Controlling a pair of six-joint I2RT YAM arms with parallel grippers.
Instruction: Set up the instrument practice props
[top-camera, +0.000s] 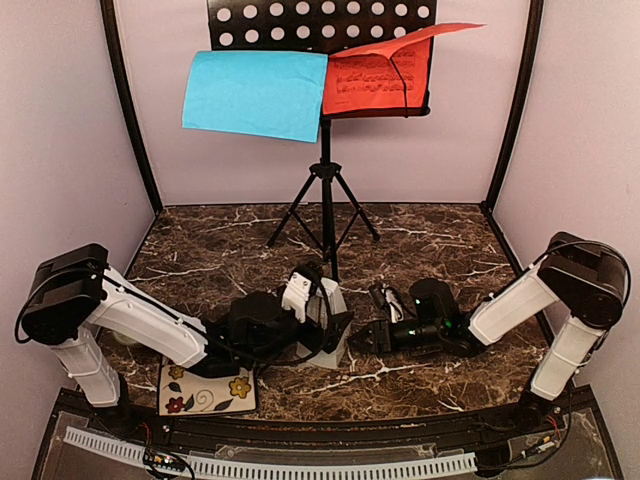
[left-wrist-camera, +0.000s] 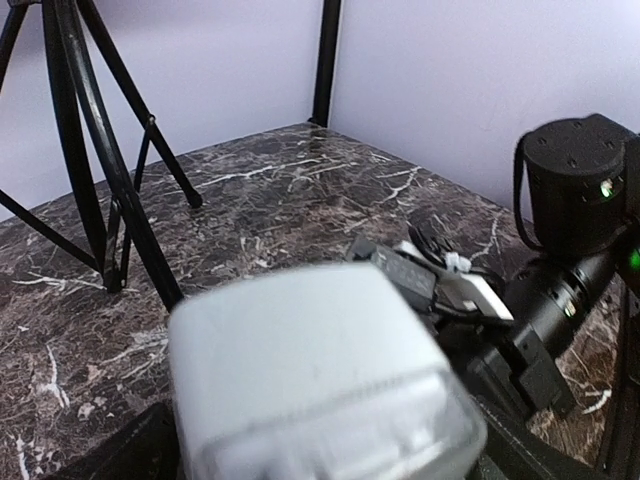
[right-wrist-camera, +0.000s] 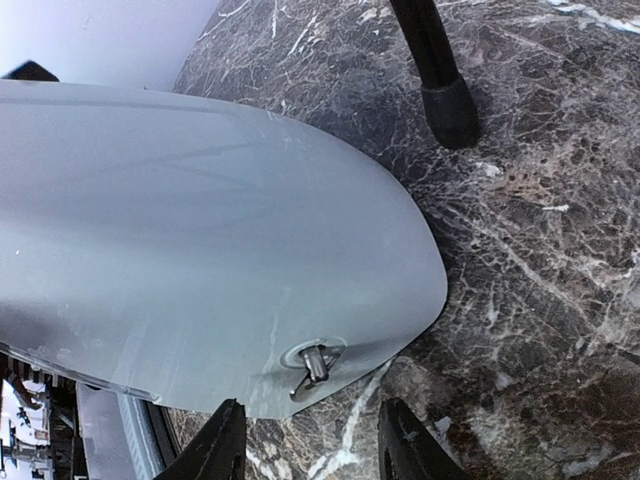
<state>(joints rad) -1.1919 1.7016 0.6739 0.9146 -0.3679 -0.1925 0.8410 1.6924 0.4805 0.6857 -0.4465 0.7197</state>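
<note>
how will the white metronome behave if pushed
The metronome looks like smooth, glossy plastic, so it is probably rigid and slippery. Its broad base under a tapering body suggests it would slide on the marble table rather than tip.

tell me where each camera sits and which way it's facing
Top external: above and behind the bases, facing down and forward to the music stand; left arm and right arm show.
Left wrist: low, facing over the metronome toward the right arm; the left gripper's fingers edge the bottom.
Right wrist: low, close to the metronome's side; the right gripper's fingers show below.
Shared: both wrist views catch the metronome and the stand's legs.
</note>
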